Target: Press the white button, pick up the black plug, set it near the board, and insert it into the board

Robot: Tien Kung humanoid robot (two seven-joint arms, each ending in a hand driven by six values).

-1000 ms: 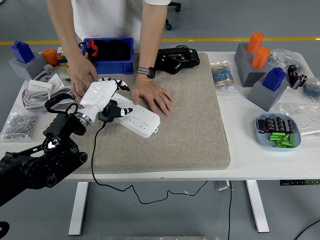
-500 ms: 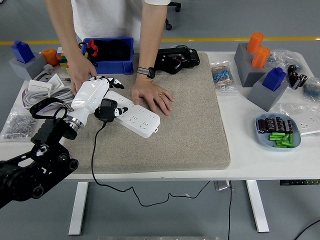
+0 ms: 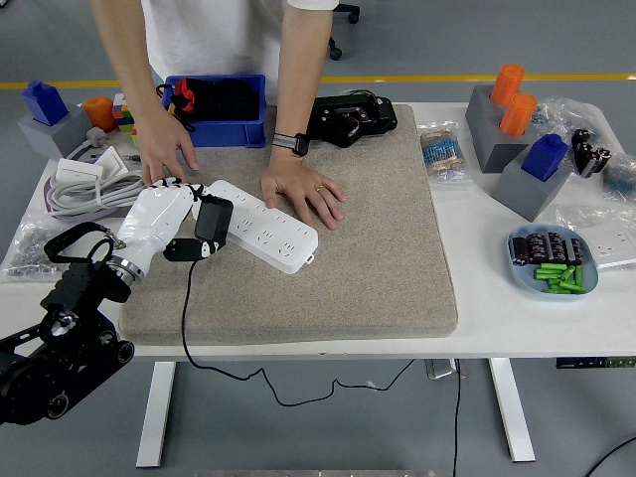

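The white power strip [image 3: 268, 237] lies slantwise on the grey mat [image 3: 378, 258]. The black plug [image 3: 213, 218] stands on the strip's left end, and its cable [image 3: 185, 308] trails down over the table's near edge. My left hand [image 3: 184, 219], white with black fingertips, sits just left of the plug with its fingers relaxed and nothing in them; its thumb [image 3: 181, 248] is close to the cable. A person's hand [image 3: 303, 191] rests flat on the mat against the strip's far side. The person's other hand [image 3: 164, 159] presses the mat's left end. My right arm is out of view.
A blue bin [image 3: 216, 99] and a black device [image 3: 350, 117] stand behind the mat. White cables and an adapter [image 3: 84, 179] and a bag of screws [image 3: 30, 248] lie at the left. Grey blocks with orange cylinders [image 3: 502, 114] and a blue dish [image 3: 552, 263] are at the right.
My left hand has let go of the plug and drawn back to the left and toward me. The plug now stands on the strip's left end. The person's hands have stayed put.
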